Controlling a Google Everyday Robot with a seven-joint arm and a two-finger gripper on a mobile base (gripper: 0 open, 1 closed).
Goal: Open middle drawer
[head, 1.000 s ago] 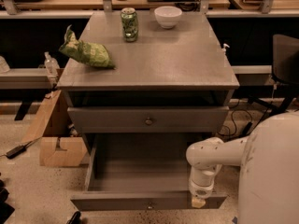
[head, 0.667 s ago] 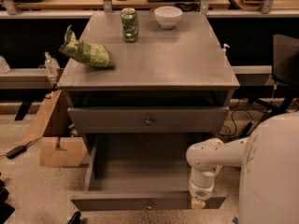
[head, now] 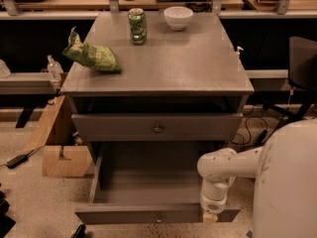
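One view on record, the camera view.

Item: middle drawer (head: 148, 190). It is grey, wide and flat, and stands far out toward 6 o'clock beneath the upper drawer (head: 114, 128). Its small brass knob (head: 158, 220) sits mid-front.

Pincer (head: 210, 216): at the right end of that drawer's front, about 5 o'clock of the cabinet. You cannot tell whether it is open or closed, or whether it holds anything.

Handling, as a judgement: stiff, fairly heavy, and running straight on its slides. The knob looks smooth and slippery, so take it squarely and pull level.

On the bench (head: 168, 68): can (head: 137, 26) at 12 o'clock, bowl (head: 178, 17) at 1, green bag (head: 92, 57) at 10.
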